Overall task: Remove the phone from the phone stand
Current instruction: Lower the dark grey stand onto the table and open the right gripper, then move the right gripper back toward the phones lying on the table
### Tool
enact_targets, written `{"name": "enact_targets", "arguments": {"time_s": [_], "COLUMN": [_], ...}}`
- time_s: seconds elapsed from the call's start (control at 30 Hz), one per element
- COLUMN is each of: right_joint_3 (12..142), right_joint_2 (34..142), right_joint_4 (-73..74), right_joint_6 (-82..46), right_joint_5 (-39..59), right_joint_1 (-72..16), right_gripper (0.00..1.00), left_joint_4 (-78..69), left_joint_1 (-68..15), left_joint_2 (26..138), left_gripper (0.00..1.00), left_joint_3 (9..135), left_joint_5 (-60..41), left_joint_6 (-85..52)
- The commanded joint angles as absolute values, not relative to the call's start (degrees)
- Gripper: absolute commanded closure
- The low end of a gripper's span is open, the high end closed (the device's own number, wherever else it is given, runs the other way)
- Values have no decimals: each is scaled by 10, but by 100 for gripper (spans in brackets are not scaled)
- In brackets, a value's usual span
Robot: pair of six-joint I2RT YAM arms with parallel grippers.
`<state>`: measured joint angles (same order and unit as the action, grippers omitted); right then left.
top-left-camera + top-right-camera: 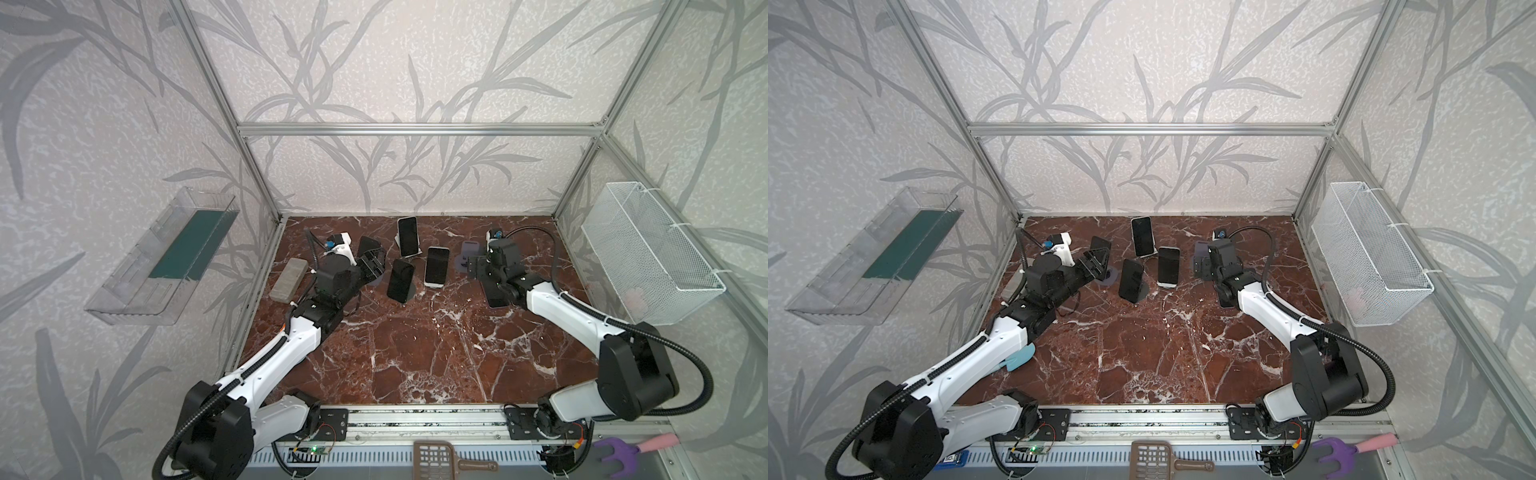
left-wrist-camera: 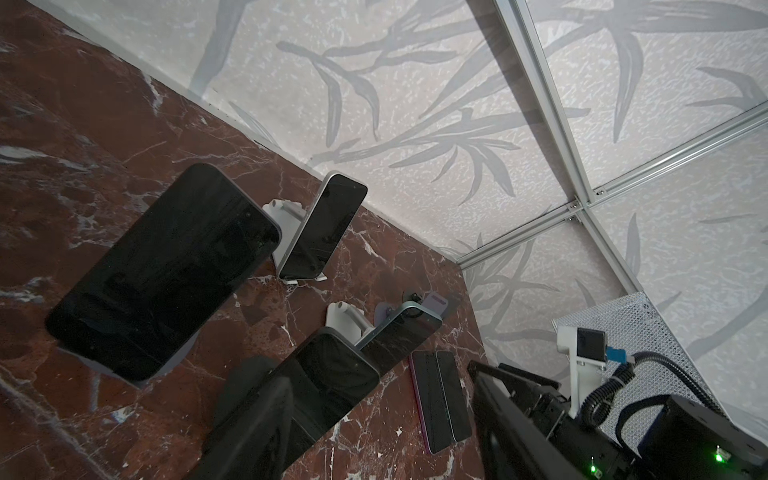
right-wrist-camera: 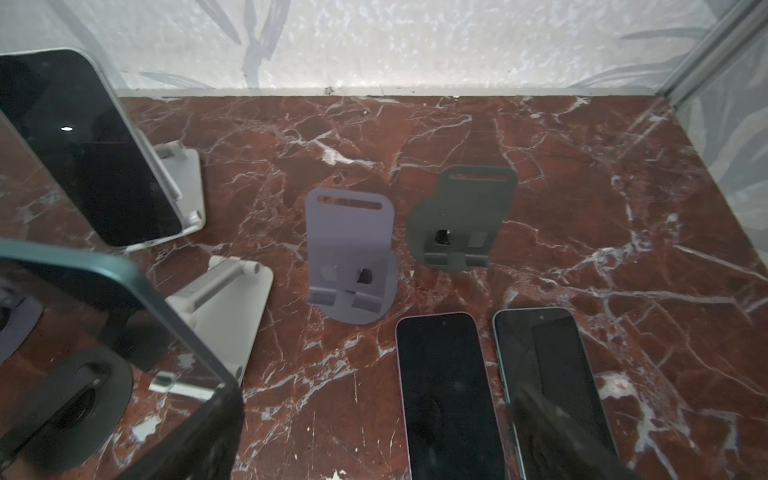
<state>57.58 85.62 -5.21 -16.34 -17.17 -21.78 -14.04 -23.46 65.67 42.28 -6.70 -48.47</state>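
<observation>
My left fingers (image 1: 373, 268) lie turned on their side, just in front of the dark phone (image 2: 166, 270). They are partly open. In the left wrist view that phone sits off to one side of them, not between them. My right fingers (image 3: 557, 432) stand wide apart with nothing in them, well above a pink-rimmed phone (image 3: 444, 395) and a teal-rimmed phone (image 3: 548, 386) that lie flat, side by side.

Room on the left is tight. The black phone (image 1: 401, 280) on its black stand (image 1: 409, 293) is just beside my left fingers, and a grey block (image 1: 289, 279) lies between that arm and the side wall. The front half of the table (image 1: 415, 353) is open marble between the arms.

The dark phone leans back, screen blank and glossy, on a round-based stand (image 1: 1111, 276) at the rear left of the table. Behind the centre, a back phone (image 1: 407, 236) rests on a white stand. Near it, a teal-edged phone (image 1: 436, 266) sits on a white folding stand (image 3: 224, 307).

Ahead of my right fingers, a lavender stand (image 3: 353, 253) and a grey stand (image 3: 461, 220) are both empty, each a slotted matte plastic plate on a rounded base. The table is red-brown with white veins.
</observation>
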Motion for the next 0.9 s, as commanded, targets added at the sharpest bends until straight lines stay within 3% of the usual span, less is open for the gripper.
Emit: {"name": "enact_targets", "arguments": {"time_s": [0.0, 0.13, 0.27, 0.4, 0.53, 0.57, 0.8, 0.87], "right_joint_3": [634, 599, 499, 498, 455, 458, 484, 481], "right_joint_2": [880, 851, 754, 744, 766, 773, 802, 813], "right_joint_4": [-119, -94, 63, 65, 124, 117, 83, 83], "right_joint_6": [-216, -94, -84, -99, -64, -91, -183, -206], "right_joint_5": [-219, -146, -123, -73, 42, 30, 53, 45], "right_joint_1": [-221, -221, -221, -221, -221, -221, -221, -221], "right_gripper": [1, 6, 13, 16, 53, 55, 45, 54], "left_joint_4": [-128, -133, -128, -133, -136, -137, -157, -184], "left_joint_1": [-232, -235, -236, -236, -235, -235, -234, -223], "left_joint_2": [663, 674, 673, 685, 693, 692, 648, 639], "left_gripper": [31, 31, 31, 31, 31, 31, 31, 31], "left_joint_3": [445, 457, 453, 453, 458, 458, 433, 429], "left_joint_5": [-101, -136, -121, -129, -150, -150, -96, -97], "left_joint_6": [-497, -492, -482, -483, -493, -493, -485, -492]}}
